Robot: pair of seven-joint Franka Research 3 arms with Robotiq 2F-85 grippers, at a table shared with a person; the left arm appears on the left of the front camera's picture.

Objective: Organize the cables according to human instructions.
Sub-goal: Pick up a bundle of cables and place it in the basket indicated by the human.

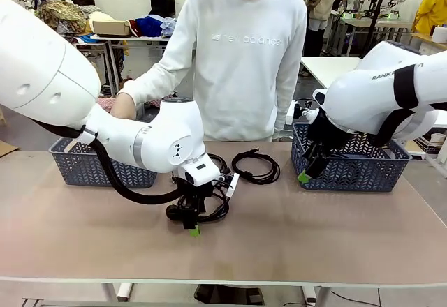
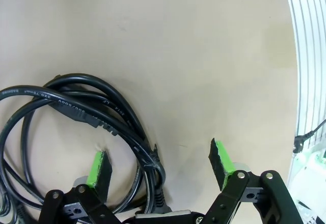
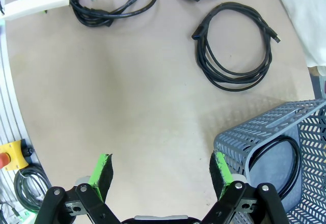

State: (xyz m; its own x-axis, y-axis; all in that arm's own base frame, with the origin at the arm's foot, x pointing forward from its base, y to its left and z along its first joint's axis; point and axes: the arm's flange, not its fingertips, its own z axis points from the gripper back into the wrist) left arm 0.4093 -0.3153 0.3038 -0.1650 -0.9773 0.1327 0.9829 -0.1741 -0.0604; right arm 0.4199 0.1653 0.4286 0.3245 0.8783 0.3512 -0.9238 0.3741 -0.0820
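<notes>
Cables [image 3: 234, 81] thin, black, coiled in round loops, left gripper [image 2: 159, 152] spread over one coil [image 2: 76, 112], right gripper [image 3: 162, 158] spread, empty

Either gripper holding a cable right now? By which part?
Nothing held. Left gripper open, loops of a coiled black cable between its jaws, not pinched. Right gripper open over the table beside the blue-grey basket.

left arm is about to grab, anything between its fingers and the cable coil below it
Nothing visible does. The left gripper is open just above the cable coil on the table, and one side of the coil lies between its fingers.
</notes>
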